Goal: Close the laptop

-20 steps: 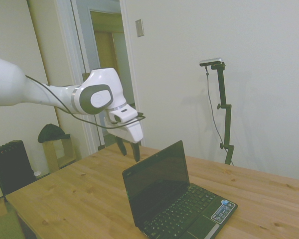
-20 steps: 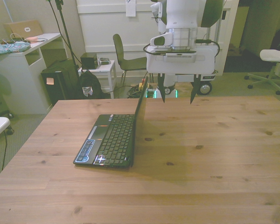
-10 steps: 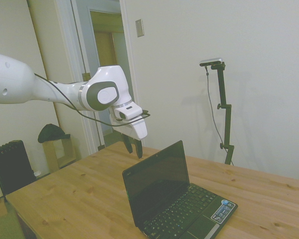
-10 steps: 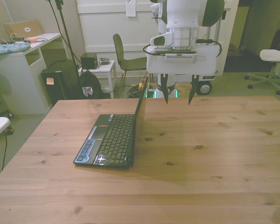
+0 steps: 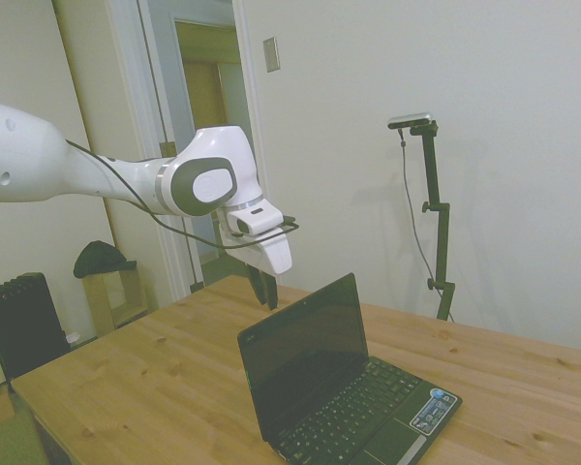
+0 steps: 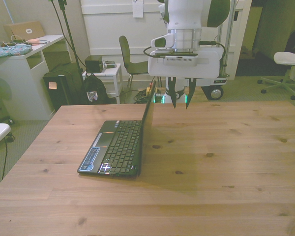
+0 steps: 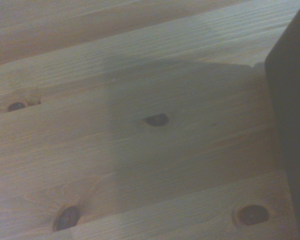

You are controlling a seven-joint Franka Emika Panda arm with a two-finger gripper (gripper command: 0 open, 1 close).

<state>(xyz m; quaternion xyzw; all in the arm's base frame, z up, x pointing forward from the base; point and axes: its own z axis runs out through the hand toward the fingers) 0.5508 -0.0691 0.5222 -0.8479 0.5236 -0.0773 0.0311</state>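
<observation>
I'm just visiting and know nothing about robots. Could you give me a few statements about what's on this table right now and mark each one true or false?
1. The laptop is open, its screen standing up. True.
2. The gripper is clamped on the laptop's lid. False: it hangs in the air behind the lid's top edge, holding nothing.
3. The laptop's keyboard side faces the front view's left. True.
4. A mug stands on the table beside the laptop. False: the laptop is the only thing on the wood.
5. A blue-and-white sticker sits on the palm rest. True.
6. The gripper's fingers touch the tabletop. False: they end well above it.
</observation>
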